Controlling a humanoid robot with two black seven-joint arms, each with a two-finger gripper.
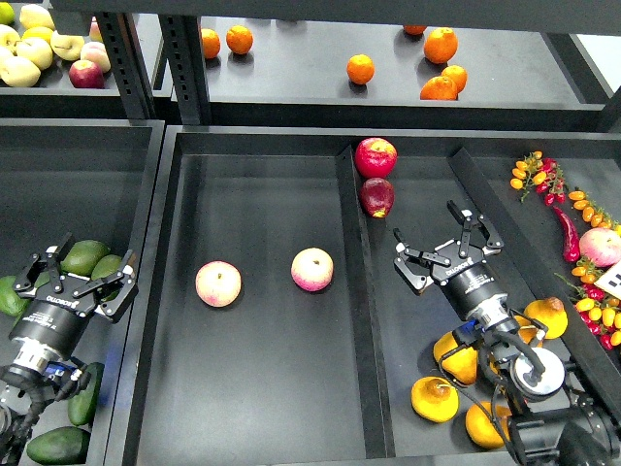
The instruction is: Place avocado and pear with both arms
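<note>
Centrally, middle bin (262, 408) holds two pink-yellow fruits (218, 283), apart. Left claw (80, 275) released, empty, over avocado (83, 256) in left bin. Right claw (448, 249) released, empty; pear (548, 316) lies beside right arm.

We see bright, even overhead light and sharp focus. Soft shadows sit under the fruit; the dark trays (262, 408) show faint sheen.
</note>
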